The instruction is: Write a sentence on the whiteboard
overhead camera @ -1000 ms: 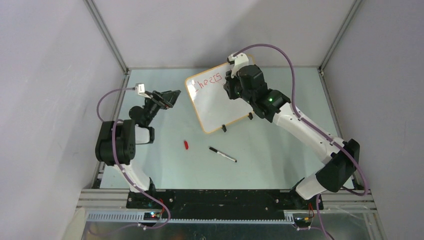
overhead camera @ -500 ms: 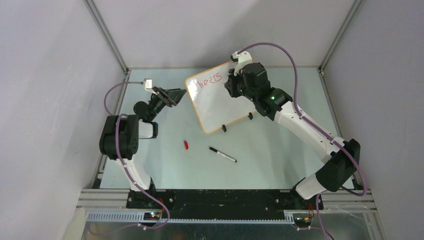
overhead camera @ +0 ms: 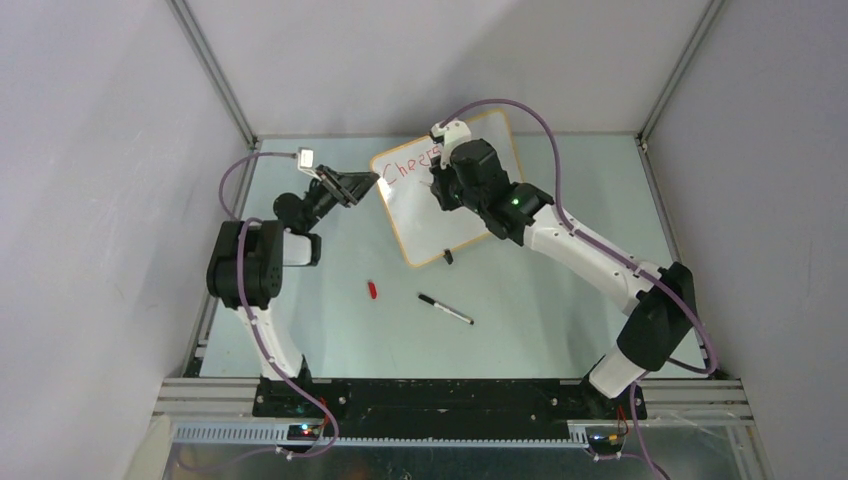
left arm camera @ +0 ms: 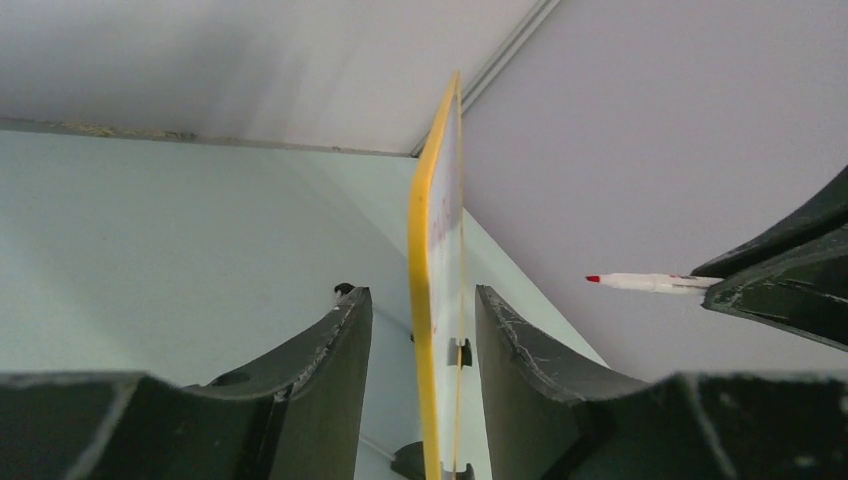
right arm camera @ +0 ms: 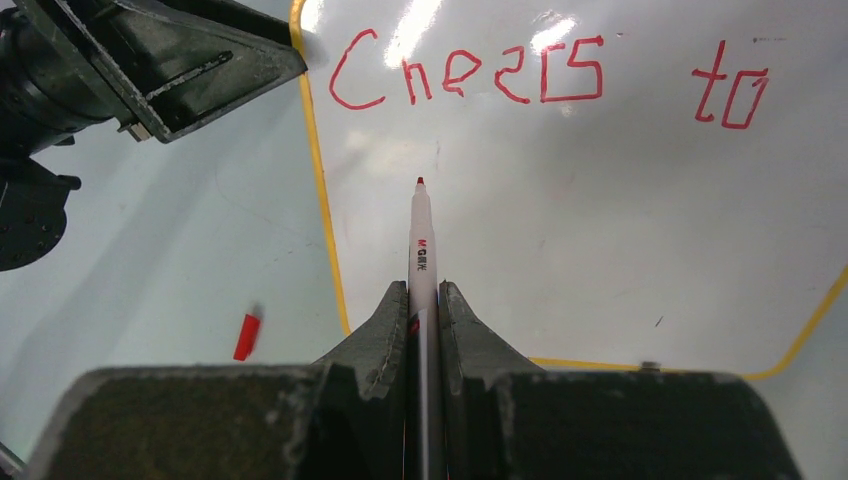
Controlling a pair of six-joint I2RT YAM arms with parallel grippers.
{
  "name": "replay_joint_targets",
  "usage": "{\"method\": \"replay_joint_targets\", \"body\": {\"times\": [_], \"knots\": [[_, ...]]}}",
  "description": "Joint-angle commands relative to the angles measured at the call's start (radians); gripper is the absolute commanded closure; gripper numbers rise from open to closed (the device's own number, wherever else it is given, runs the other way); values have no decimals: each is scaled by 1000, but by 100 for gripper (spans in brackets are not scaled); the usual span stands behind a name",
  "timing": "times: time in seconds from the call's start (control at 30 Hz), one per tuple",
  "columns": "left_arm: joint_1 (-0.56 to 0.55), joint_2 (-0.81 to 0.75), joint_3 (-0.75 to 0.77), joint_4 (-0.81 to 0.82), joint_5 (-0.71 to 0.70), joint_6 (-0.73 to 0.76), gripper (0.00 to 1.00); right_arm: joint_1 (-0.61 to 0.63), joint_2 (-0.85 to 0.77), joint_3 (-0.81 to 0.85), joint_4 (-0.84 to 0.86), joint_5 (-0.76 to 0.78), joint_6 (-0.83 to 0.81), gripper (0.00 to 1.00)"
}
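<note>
The left gripper [overhead camera: 366, 184] has moved up to the whiteboard [overhead camera: 445, 225], which stands on the table [overhead camera: 560, 300]. Its jaws are apart, straddling the board's left rim. The right gripper [right arm camera: 423, 300], swung leftward, is clamped on a red marker [right arm camera: 420, 225], tip just under the sentence [right arm camera: 470, 80], which reads "Cheers to".

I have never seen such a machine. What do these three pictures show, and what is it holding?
These are two robot arms bolted to a table. One picture looks down from above; the other two come from a camera on each wrist, so each shows its own fingers. The right gripper is shut on a red marker, whose tip points at the whiteboard without touching it. The board carries red writing, "Cheers to". The left gripper has one finger on each side of the board's edge, with small gaps. A red cap and a black pen lie on the table.
</note>
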Motion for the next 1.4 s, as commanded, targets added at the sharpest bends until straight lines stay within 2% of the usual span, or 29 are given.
{"method": "replay_joint_targets", "body": {"times": [0.0, 0.43, 0.87, 0.93, 1.0, 1.07, 1.37], "knots": [[-29, 12, 42, 41, 44, -8, 53, -3, 2, 68, 14, 30, -12, 100], [-47, 1, 56, -15, 69, 28, 72, 33, 34, 79, -2, 42, -4, 100], [-33, 4, 45, 8, 58, 12, 75, 47, 49, 52, 6, 72, -13, 100], [-32, 5, 45, 11, 58, 11, 77, 48, 54, 42, 16, 81, -15, 100], [-32, 7, 47, 11, 58, 8, 85, 48, 59, 35, 26, 86, -15, 100], [-32, 10, 49, 14, 62, 4, 90, 50, 65, 29, 36, 86, -9, 100], [-26, 30, 65, 13, 75, -14, 96, 78, 99, 6, 71, 99, 4, 100]]}}
